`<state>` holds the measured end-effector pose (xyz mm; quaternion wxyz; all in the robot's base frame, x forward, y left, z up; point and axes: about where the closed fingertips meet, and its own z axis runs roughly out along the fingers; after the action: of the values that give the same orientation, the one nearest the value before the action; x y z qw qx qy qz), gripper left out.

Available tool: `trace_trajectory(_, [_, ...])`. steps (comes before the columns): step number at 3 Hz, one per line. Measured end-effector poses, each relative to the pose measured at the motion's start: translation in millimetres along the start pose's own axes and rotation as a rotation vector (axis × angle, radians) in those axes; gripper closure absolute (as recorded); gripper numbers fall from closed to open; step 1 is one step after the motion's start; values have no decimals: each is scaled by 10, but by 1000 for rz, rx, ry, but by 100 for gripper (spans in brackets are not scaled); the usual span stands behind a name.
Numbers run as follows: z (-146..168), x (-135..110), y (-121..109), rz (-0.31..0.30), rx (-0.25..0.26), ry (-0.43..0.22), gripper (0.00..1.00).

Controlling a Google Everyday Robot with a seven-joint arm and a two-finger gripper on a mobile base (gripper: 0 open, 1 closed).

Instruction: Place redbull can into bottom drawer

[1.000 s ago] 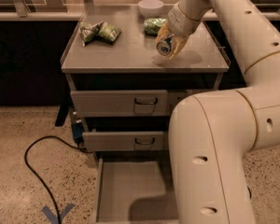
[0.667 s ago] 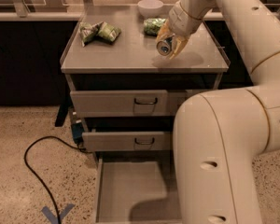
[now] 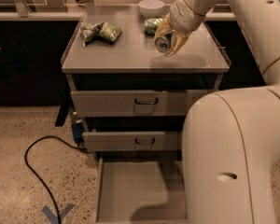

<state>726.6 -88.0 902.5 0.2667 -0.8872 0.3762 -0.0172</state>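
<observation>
My gripper (image 3: 169,39) hangs over the right half of the cabinet top and is shut on the redbull can (image 3: 163,42). The can lies tilted between the fingers, lifted just above the top, with its shiny silver end facing the camera. The bottom drawer (image 3: 139,190) is pulled out at floor level below the cabinet. Its flat grey floor holds nothing that shows. My arm's large body covers the drawer's right part.
The cabinet top (image 3: 130,55) carries green snack bags (image 3: 100,32) at the left, another green bag (image 3: 152,25) and a white bowl (image 3: 151,7) at the back. Two grey drawers with dark handles (image 3: 145,101) sit slightly open above. A black cable (image 3: 35,164) lies on the floor at left.
The gripper with the can has stayed over the right half of the cabinet top. My arm's body has shifted a little in the foreground.
</observation>
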Motion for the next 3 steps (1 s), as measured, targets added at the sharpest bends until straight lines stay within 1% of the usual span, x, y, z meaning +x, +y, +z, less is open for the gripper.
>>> trace_trajectory(1, [-76, -169, 71, -7, 4, -25, 100])
trace_trajectory(2, [-497, -495, 129, 2, 111, -2, 100])
trace_trajectory(3, [-1064, -945, 192, -3, 272, 27, 100])
